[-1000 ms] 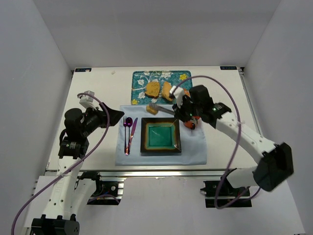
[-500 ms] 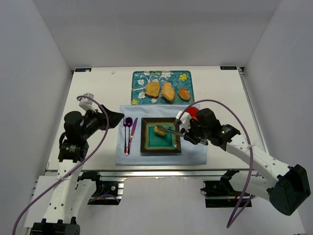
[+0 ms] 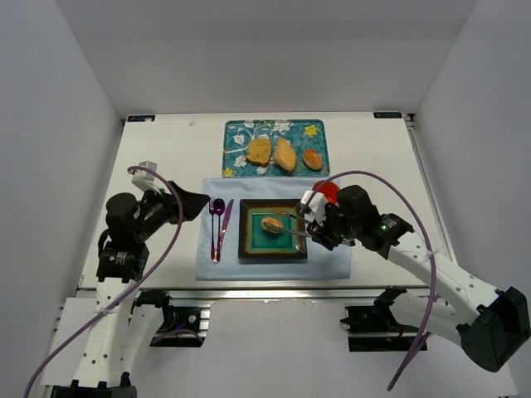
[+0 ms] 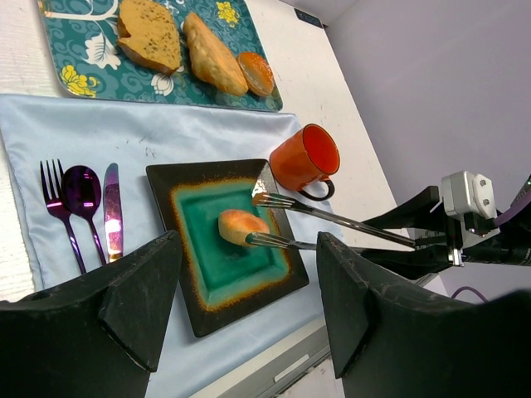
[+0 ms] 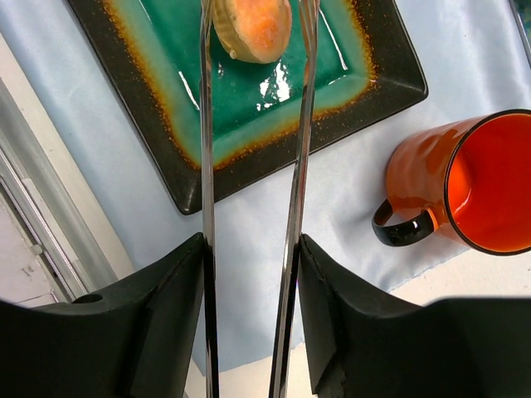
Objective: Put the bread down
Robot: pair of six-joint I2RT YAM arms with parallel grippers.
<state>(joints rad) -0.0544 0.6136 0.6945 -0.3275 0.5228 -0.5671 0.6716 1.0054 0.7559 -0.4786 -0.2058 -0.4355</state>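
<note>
Toward the near edge of the worktop [image 3: 166, 149], a blue cloth [image 3: 332, 257] carries a square dark-rimmed plate [image 3: 243, 232] at its middle. Left pincer [image 3: 197, 201] hangs open and empty over the worktop's left side. Right pincer [image 5: 251, 274] is clamped on metal tongs [image 5: 206, 149], whose tips straddle the bread [image 4: 239, 224] lying on the plate's teal centre.

Glossy glazed plate [image 5: 249, 108], polished metal tongs [image 5: 207, 166], soft matt cloth placemat [image 4: 124, 133], shiny orange mug [image 5: 431, 166], smooth-crusted bread [image 5: 253, 29], metallic purple cutlery [image 4: 81, 184].
</note>
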